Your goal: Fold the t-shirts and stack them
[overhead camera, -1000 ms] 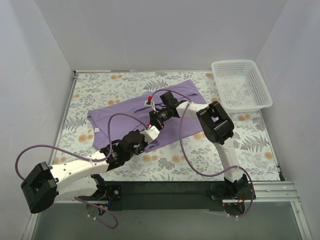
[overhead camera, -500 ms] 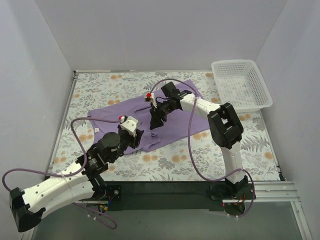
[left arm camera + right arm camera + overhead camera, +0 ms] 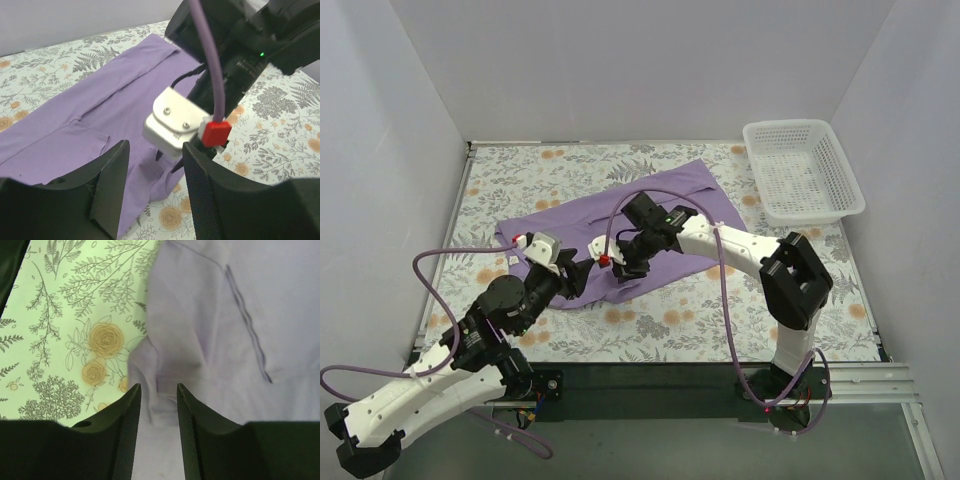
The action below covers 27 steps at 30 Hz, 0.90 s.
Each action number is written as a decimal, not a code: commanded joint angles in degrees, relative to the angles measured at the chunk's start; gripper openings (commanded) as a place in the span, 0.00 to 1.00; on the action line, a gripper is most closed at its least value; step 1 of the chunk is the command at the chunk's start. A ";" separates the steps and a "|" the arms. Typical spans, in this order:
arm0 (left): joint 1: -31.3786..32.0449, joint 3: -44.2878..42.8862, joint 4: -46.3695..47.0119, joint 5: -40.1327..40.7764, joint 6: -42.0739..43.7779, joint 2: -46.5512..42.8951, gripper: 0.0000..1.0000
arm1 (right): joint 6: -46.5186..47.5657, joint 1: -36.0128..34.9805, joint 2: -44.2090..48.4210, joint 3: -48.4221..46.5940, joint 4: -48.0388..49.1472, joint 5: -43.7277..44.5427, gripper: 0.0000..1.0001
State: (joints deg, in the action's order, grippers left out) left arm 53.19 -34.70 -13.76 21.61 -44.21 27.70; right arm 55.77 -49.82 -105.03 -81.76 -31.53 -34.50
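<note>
The lavender t-shirt [image 3: 670, 200] lies spread diagonally across the middle of the table, with its near hem rumpled. My right gripper [image 3: 620, 268] hovers above that near hem. In the right wrist view [image 3: 159, 405] its jaws stand a narrow gap apart, over a raised fold of the shirt [image 3: 240, 315], not closed on it. My left gripper [image 3: 580, 282] hovers just left of it, over the shirt's near-left edge. In the left wrist view [image 3: 155, 185] it is about half open and empty, with the shirt [image 3: 100, 100] and the right wrist's silver camera block [image 3: 175, 122] between the fingers.
A white lattice basket [image 3: 790, 127] stands at the back right corner. The table is covered with a floral cloth [image 3: 720, 320], and grey walls close it in on three sides. Purple cables loop from both arms near the shirt.
The right gripper moved toward the near edge and now hovers over the shirt's hem. The left arm drew back to the left, and its gripper now sits beside the right one.
</note>
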 commanded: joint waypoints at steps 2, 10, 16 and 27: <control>-0.28 0.95 -1.80 -0.68 -1.94 -0.98 0.46 | -2.41 0.43 -2.46 -0.69 -0.03 0.31 0.40; -0.28 2.27 -1.71 -3.76 2.89 2.35 0.46 | -9.34 0.60 -1.14 6.33 2.17 -0.73 0.40; -0.28 2.97 -1.27 -4.12 3.16 1.48 0.46 | -17.97 2.53 -3.07 8.28 6.39 -3.19 0.40; -0.28 4.38 -1.10 -4.91 2.37 0.51 0.46 | -24.21 5.79 -8.17 3.28 7.80 -6.72 0.44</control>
State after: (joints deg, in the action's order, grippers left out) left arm 53.19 -31.20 -15.03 17.34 -42.02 27.97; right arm 34.13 -43.72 -112.14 -75.13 -25.04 -37.93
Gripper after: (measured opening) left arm 0.461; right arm 0.440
